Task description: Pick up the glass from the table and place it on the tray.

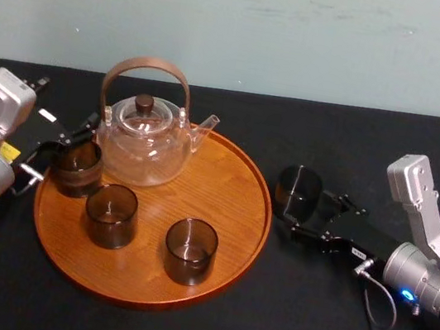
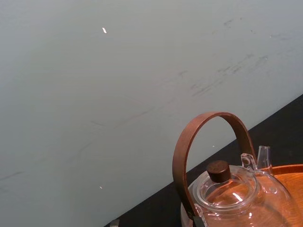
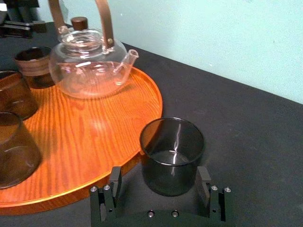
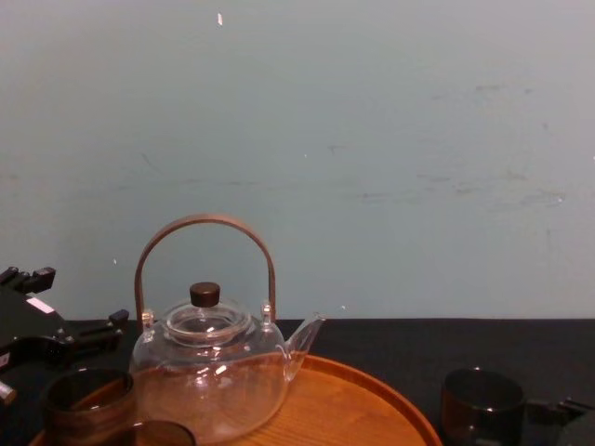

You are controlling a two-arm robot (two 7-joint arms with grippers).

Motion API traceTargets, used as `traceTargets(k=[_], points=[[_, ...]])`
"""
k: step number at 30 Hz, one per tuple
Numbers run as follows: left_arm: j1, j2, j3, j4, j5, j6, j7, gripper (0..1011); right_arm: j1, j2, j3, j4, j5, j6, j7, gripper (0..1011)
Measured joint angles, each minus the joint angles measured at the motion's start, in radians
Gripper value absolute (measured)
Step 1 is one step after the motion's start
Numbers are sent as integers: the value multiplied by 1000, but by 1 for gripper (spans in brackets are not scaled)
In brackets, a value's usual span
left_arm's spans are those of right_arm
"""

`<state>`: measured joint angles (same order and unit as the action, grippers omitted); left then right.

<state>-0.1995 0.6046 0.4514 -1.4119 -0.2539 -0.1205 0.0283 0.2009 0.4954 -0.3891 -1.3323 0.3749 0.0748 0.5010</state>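
A smoky dark glass (image 1: 298,192) stands upright on the black table (image 1: 322,315), just off the right rim of the round wooden tray (image 1: 229,187). My right gripper (image 1: 317,214) is open, one finger on each side of the glass (image 3: 173,156). One finger (image 3: 115,178) stands clear of it and the other (image 3: 204,178) is close against its wall. The chest view shows the same glass (image 4: 481,404) low at the right. My left gripper (image 1: 59,152) sits at the tray's left edge, fingers apart, next to another dark glass (image 1: 77,166).
A clear glass teapot (image 1: 142,140) with an arched brown handle stands at the back of the tray. Two more dark glasses (image 1: 110,215) (image 1: 190,251) stand on the tray's front half. Bare wood lies between the teapot and the right rim.
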Motion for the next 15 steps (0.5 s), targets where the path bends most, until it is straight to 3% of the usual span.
traceTargets(k=[15], points=[[0, 0, 0, 0, 0, 0, 0, 1001, 38, -20, -4, 65, -3, 3, 9, 1002]])
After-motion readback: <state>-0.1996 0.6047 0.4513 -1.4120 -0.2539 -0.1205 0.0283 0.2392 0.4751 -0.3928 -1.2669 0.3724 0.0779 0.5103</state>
